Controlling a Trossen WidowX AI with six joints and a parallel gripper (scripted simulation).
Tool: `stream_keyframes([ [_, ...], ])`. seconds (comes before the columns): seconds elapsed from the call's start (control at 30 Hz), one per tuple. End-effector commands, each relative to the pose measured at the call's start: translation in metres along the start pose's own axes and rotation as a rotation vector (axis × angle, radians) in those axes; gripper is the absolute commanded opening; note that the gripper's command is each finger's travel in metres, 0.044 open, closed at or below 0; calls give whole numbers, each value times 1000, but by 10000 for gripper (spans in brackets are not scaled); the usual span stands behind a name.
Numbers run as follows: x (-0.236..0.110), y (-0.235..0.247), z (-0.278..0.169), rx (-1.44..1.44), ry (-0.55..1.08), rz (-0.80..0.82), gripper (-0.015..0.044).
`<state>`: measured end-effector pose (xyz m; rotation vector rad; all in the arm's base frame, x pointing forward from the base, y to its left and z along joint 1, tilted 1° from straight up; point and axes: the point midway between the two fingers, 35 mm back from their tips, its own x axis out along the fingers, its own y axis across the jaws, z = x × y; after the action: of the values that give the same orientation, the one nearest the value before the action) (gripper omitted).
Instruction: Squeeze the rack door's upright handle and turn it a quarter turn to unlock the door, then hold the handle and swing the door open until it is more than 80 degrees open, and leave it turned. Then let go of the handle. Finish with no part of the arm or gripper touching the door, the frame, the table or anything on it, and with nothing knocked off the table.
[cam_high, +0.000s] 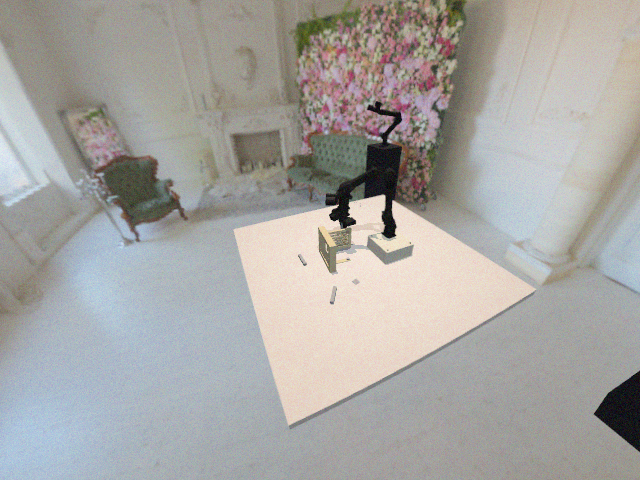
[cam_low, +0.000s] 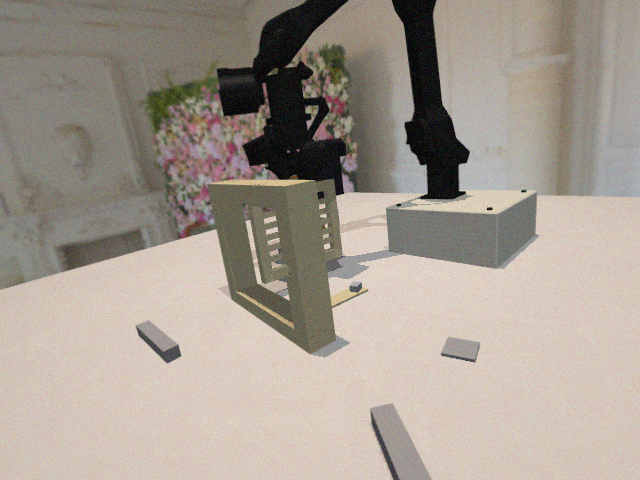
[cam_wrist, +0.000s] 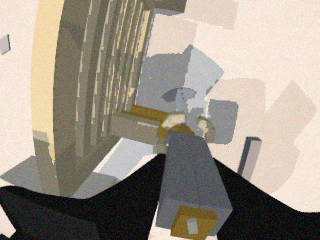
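Observation:
The rack frame (cam_high: 332, 260) (cam_low: 310, 268) stands upright on the table. The slatted door (cam_high: 341, 239) (cam_low: 336, 227) (cam_wrist: 95, 100) stands swung out from it, on the robot's side; its exact angle is hard to tell. My gripper (cam_high: 343, 226) (cam_wrist: 186, 162) comes down from above and is shut on the grey handle (cam_wrist: 192, 182), with a black finger on either side. An ochre square marks the handle's near end, and a bracket (cam_wrist: 135, 127) joins it to the door. In the exterior view the frame and door hide most of the handle. How far it is turned is unclear.
Grey bars (cam_high: 302, 259) (cam_low: 157, 342) (cam_high: 333, 295) (cam_low: 400, 446) lie in front of the frame. A flat grey plate (cam_high: 355, 281) (cam_low: 461, 349) lies to its right. A small grey cube (cam_low: 355, 286) is at a yellow strip's end. The arm's base block (cam_high: 390, 249) (cam_low: 444, 232) stands behind.

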<state>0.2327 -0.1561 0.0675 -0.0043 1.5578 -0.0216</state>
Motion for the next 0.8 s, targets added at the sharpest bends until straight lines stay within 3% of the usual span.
stream_keyframes([
  [0.0, 0, 0, 0, -13, 2, -1, 23],
  [0.13, 0, 0, 0, -13, 2, -1, 23],
  [0.47, 0, 0, 0, -13, 2, -1, 285],
  [0.77, -10, -1, 1, -13, 1, -1, 294],
])
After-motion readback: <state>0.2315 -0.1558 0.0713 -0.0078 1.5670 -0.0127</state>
